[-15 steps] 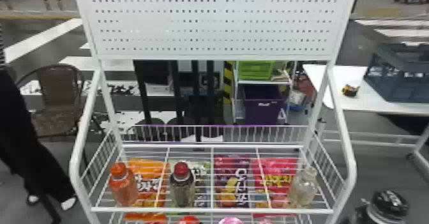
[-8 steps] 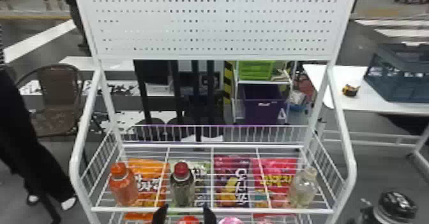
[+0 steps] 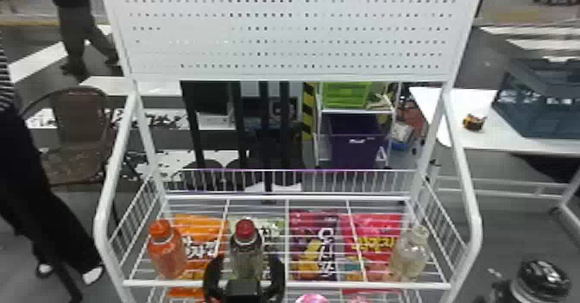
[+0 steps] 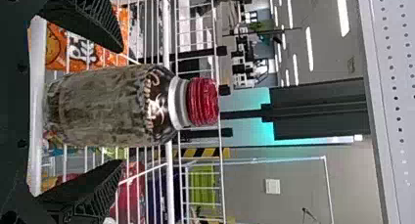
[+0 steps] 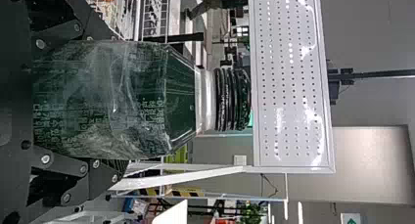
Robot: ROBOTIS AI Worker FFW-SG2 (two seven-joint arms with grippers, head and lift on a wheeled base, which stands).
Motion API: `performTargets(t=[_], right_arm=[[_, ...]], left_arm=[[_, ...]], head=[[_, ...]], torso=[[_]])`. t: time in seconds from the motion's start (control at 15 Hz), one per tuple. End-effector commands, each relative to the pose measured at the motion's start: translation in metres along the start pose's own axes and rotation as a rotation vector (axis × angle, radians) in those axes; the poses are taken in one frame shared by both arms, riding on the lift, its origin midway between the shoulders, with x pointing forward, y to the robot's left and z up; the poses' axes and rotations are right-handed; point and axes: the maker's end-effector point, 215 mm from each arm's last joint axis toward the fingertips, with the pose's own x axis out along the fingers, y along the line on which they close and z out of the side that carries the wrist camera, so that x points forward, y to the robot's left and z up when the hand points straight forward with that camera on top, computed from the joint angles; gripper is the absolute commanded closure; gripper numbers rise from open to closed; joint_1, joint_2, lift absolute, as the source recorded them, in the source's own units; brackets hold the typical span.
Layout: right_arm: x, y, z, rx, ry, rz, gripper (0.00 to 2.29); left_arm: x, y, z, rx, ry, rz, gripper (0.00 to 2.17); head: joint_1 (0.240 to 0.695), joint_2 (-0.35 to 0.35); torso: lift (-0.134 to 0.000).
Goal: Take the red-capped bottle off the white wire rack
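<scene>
Clerk: Where is the red-capped bottle (image 3: 248,250)?

Inspector: Upright on the white wire rack (image 3: 302,285), between the spread fingers of the left gripper (image 3: 246,261); both fingers are released, each apart from its sides.

Clerk: And the right gripper (image 3: 500,291)?

Inspector: Clenched on a dark green bottle with a black cap (image 5: 103,97), held near the rack's right side.

Clerk: Labels?

Inspector: Large lettering marks the orange packet (image 3: 200,228), the purple packet (image 3: 313,259) and the pink-red packet (image 3: 375,237). The dark green bottle carries rows of fine pale print.

Clerk: Count?

Inspector: Three bottles on the shelf, including an orange bottle (image 3: 166,254) at left and a clear bottle (image 3: 408,254) at right; four packets, one being pale green (image 3: 272,224); one bottle gripped.

Clerk: Differences between views?

Inspector: The left wrist view adds ceiling lights (image 4: 309,48); the right wrist view adds a green sign (image 5: 351,219)
</scene>
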Motion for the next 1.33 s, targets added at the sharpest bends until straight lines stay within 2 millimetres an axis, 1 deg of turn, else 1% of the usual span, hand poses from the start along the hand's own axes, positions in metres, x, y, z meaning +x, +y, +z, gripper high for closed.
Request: performTargets(t=[0.0, 0.13, 0.2, 0.27, 0.33, 0.4, 0.47, 0.53, 0.6, 0.67, 0.87, 1.0, 1.07, 1.13, 1.2, 1.27], right_arm=[[-0.002, -0.001, 0.002, -0.003, -0.006, -0.003, 1.22], [-0.003, -0.001, 0.002, -0.001, -0.007, -0.003, 1.22], [-0.003, -0.001, 0.003, -0.001, -0.007, -0.003, 1.22], [-0.003, -0.001, 0.003, -0.001, -0.007, -0.003, 1.22], [-0.003, -0.001, 0.002, -0.001, -0.005, -0.003, 1.22], [-0.003, 0.0, 0.003, -0.001, -0.008, -0.002, 1.22], [-0.003, 0.0, 0.002, 0.0, -0.007, -0.001, 1.22], [-0.003, 0.001, 0.002, 0.001, -0.007, 0.0, 1.22], [-0.003, 0.001, 0.004, 0.0, -0.016, -0.001, 1.22], [-0.003, 0.001, 0.003, 0.0, -0.015, -0.001, 1.22], [-0.004, 0.0, 0.003, 0.0, -0.015, -0.002, 1.22], [-0.003, 0.0, 0.002, 0.0, -0.015, -0.001, 1.22], [-0.003, 0.001, 0.003, 0.001, -0.016, 0.0, 1.22], [-0.003, 0.002, 0.002, 0.003, -0.015, 0.0, 1.22], [-0.003, 0.002, 0.001, 0.003, -0.014, 0.0, 1.22], [-0.003, 0.002, 0.0, 0.005, -0.012, 0.001, 1.22]], left_arm=[[0.014, 0.009, 0.003, -0.003, -0.003, 0.019, 0.09], [0.025, 0.016, 0.0, 0.003, 0.004, 0.032, 0.09], [0.027, 0.019, -0.004, 0.0, 0.016, 0.034, 0.09], [0.031, 0.025, -0.005, -0.003, 0.017, 0.037, 0.09], [0.031, 0.025, -0.007, -0.005, 0.021, 0.033, 0.15], [0.033, 0.024, -0.008, -0.002, 0.024, 0.02, 0.29], [0.034, 0.02, -0.008, -0.006, 0.025, -0.007, 0.66], [0.034, 0.019, -0.004, -0.014, 0.019, -0.014, 1.36], [0.033, 0.02, 0.001, -0.022, 0.012, -0.008, 1.9], [0.029, 0.018, 0.007, -0.04, 0.002, -0.012, 2.01], [0.01, 0.011, 0.045, -0.081, -0.046, -0.04, 2.01], [-0.008, 0.01, 0.075, -0.076, -0.053, -0.06, 2.01], [-0.021, 0.011, 0.093, -0.073, -0.063, -0.074, 2.01], [-0.037, 0.014, 0.112, -0.066, -0.078, -0.089, 2.01], [-0.047, 0.027, 0.13, -0.071, -0.099, -0.082, 2.01], [-0.062, 0.035, 0.147, -0.092, -0.121, -0.081, 2.01]], head=[[0.499, 0.0], [0.499, 0.0], [0.499, 0.0], [0.499, 0.0], [0.499, 0.0], [0.499, 0.0], [0.499, 0.0], [0.499, 0.0], [0.499, 0.0], [0.499, 0.0], [0.499, 0.0], [0.499, 0.0], [0.499, 0.0], [0.499, 0.0], [0.499, 0.0], [0.499, 0.0]], torso=[[0.0], [0.0], [0.0], [0.0], [0.0], [0.0], [0.0], [0.0], [0.0], [0.0], [0.0], [0.0], [0.0], [0.0], [0.0], [0.0]])
